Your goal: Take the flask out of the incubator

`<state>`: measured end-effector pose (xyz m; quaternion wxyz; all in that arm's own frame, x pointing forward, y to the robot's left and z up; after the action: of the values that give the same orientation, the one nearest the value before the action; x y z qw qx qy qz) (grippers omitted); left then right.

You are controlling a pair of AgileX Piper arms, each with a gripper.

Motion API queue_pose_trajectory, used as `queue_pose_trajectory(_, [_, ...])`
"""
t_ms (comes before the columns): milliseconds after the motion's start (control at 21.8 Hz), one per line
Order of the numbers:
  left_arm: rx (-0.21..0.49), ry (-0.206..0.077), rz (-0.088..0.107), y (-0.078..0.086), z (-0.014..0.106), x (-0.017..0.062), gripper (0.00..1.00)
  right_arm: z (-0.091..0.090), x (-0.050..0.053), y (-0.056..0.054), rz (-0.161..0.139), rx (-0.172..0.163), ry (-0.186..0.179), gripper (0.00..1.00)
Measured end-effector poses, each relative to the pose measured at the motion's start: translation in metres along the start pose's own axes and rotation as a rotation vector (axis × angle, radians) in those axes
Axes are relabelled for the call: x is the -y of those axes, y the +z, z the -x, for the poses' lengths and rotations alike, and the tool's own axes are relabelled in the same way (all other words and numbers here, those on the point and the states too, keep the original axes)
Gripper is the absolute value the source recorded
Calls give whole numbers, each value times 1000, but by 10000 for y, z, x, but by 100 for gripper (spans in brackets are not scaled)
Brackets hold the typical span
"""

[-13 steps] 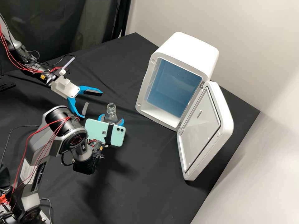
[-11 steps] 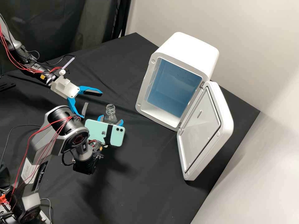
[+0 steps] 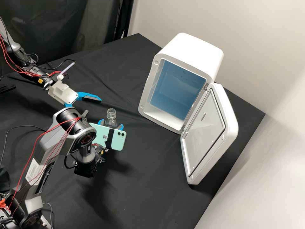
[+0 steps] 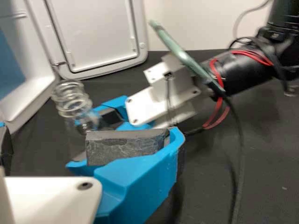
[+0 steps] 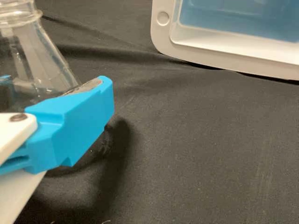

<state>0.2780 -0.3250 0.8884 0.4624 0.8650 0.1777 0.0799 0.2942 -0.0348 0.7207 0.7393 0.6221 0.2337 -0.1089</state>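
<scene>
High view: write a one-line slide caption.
Right claw grips the clear glass flask in front of the open white incubator; left claw hangs open beside it.

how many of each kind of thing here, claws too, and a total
conical flask: 1
white incubator, door open: 1
mint-green phone, mounted on an arm: 1
claws: 2, the left claw open and the right claw shut on the flask
total: 5
</scene>
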Motion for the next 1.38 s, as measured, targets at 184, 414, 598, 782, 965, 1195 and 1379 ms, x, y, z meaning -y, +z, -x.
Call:
queue_pose_trajectory(184, [40,-35,-10,125,22,96,100,0,0,0,0,0,0,0])
queue_pose_trajectory(414, [83,-98,-8,241,24,300,100,0,0,0,0,0,0,0])
queue_pose_trajectory(598, [81,-101,-6,236,32,311,100,0,0,0,0,0,0,0])
queue_pose_trajectory(782, [67,-98,-1,192,37,305,100,0,0,0,0,0,0,0])
queue_pose_trajectory(965, [44,-108,9,117,29,330,100,0,0,0,0,0,0,0])
queue_pose_trajectory(1195, [20,-120,21,33,-12,364,100,-15,-17,1,4,-2,4,0])
queue_pose_trajectory(1379, [15,-126,18,15,-20,383,100,-15,-17,1,4,-2,4,0])
